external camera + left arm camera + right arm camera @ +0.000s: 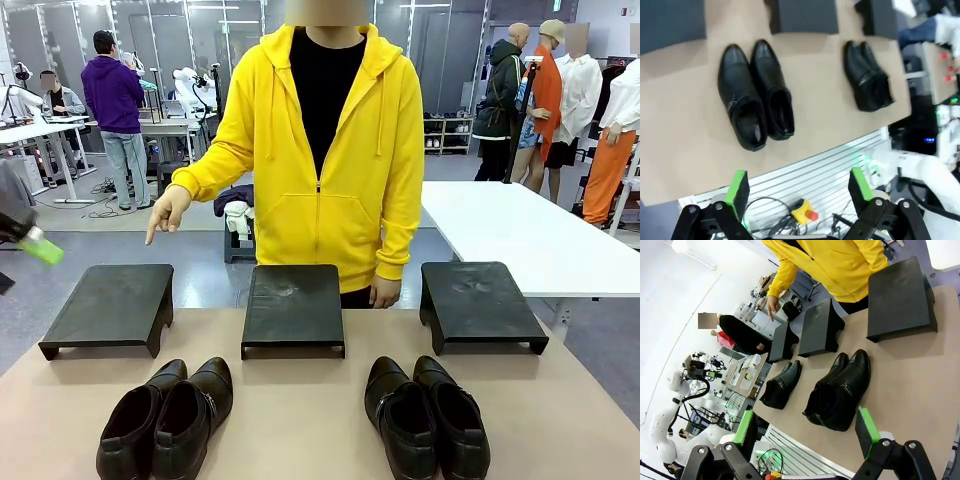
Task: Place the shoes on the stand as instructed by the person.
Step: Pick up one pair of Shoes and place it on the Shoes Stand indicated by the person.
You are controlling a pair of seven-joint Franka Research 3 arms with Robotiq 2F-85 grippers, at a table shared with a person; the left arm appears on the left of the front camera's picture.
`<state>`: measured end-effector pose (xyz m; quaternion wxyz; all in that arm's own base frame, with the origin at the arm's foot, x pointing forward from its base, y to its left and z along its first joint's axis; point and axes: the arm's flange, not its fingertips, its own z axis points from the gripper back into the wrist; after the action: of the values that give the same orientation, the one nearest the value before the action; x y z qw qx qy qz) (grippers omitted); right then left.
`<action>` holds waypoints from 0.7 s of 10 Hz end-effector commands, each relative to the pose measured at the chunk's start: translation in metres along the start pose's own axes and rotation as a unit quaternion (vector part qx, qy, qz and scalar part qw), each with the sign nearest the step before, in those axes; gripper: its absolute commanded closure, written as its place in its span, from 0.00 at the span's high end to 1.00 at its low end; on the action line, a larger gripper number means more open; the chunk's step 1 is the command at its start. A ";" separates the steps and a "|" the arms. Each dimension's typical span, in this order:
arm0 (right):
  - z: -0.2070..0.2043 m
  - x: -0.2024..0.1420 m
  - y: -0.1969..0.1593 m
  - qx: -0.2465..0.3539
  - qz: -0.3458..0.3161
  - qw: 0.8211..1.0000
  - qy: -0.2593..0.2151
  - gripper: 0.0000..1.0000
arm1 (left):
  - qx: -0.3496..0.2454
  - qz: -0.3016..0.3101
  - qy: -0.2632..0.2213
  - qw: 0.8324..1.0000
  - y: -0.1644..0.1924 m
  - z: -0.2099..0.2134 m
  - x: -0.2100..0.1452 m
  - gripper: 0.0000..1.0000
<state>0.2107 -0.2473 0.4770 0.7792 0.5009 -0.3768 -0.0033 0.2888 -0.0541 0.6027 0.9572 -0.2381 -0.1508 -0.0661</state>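
Observation:
Two pairs of shiny black shoes lie on the tan table, the left pair (pixel 165 420) and the right pair (pixel 425 415). Behind them stand three low black stands: left (pixel 110 305), middle (pixel 293 305), right (pixel 480 300). The person (pixel 320 150) in a yellow hoodie stands behind the middle stand. One hand (pixel 165 215) points a finger down over the left stand. My left gripper (pixel 799 186) hangs open above the near table edge, before the left pair (pixel 755 95). My right gripper (pixel 807 427) is open too, high before the right pair (pixel 840 390).
A white table (pixel 520 230) stands at the back right. Below the near table edge sits a yellow box with a red button (pixel 805 215). My left gripper's green pad (pixel 38 247) pokes in at the far left. Other people stand far off.

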 end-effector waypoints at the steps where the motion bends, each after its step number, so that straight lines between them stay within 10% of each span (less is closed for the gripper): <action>1: 0.001 0.000 0.001 0.004 0.005 1.000 -0.002 1.00 | 0.067 0.013 0.029 0.997 -0.008 -0.027 0.017 1.00; 7: 0.001 0.000 0.001 0.004 0.005 1.000 -0.002 1.00 | 0.173 0.055 0.018 0.983 -0.035 -0.144 0.000 1.00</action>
<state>0.2106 -0.2472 0.4770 0.7791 0.5012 -0.3765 -0.0032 0.3142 -0.1438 0.5113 0.9864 -0.1044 -0.1262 -0.0131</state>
